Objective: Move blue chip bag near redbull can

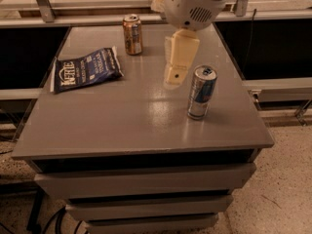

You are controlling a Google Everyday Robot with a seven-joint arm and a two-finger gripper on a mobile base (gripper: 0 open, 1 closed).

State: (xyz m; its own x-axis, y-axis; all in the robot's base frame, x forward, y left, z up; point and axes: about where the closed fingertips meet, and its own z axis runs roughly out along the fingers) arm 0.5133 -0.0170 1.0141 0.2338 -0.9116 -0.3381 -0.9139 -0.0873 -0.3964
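The blue chip bag (87, 69) lies flat on the left side of the grey table (122, 126), white "Kettle" lettering facing up. The redbull can (201, 92) stands upright on the right side, well apart from the bag. My gripper (174, 77), cream-coloured, hangs down from the white wrist (192, 4) over the table's middle-right. It is just left of and behind the redbull can and far to the right of the bag, and it holds nothing.
A shorter orange-brown can (132, 34) stands upright at the back of the table, between the bag and my gripper. Metal rails and a shelf (97, 18) run behind the table. Drawers sit below the front edge (146, 152).
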